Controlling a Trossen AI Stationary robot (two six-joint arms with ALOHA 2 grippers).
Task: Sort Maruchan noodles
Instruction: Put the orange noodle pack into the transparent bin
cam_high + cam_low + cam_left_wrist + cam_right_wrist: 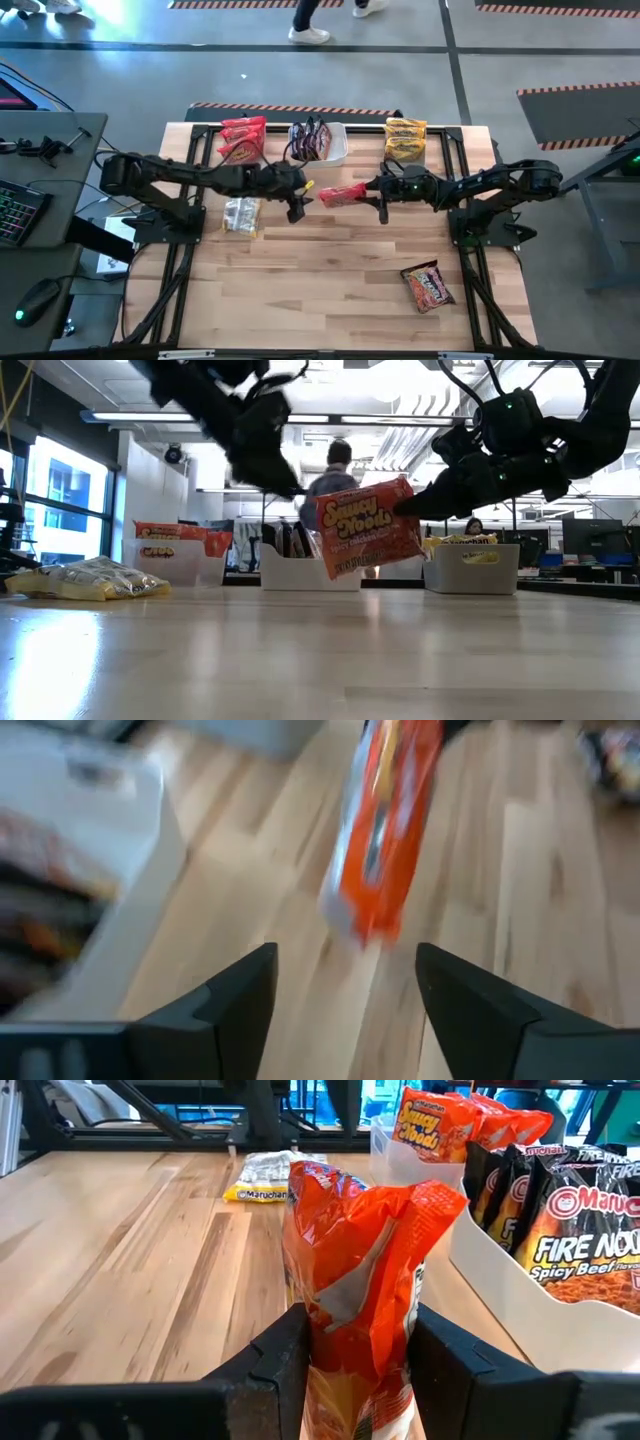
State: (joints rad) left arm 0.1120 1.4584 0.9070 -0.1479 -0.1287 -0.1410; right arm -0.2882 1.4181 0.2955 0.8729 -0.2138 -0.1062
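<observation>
From above, the right gripper (383, 196) was clamped on a red-orange noodle packet (342, 193) held over the middle of the desk (330, 290), with the left gripper (297, 200) just beside the packet's other end. The left wrist view showed that gripper's fingers (240, 995) standing apart, the packet ahead of their tips and untouched. The right wrist view showed the packet pinched upright between its own fingers (285, 1355). The low view alone showed the packet hanging clear of the desk. Three tubs lined the far edge: red-orange packets (242, 138), dark packets (310, 140), yellow packets (405, 138). A pale packet (241, 214) and another packet (428, 286) lay loose on the desk.
</observation>
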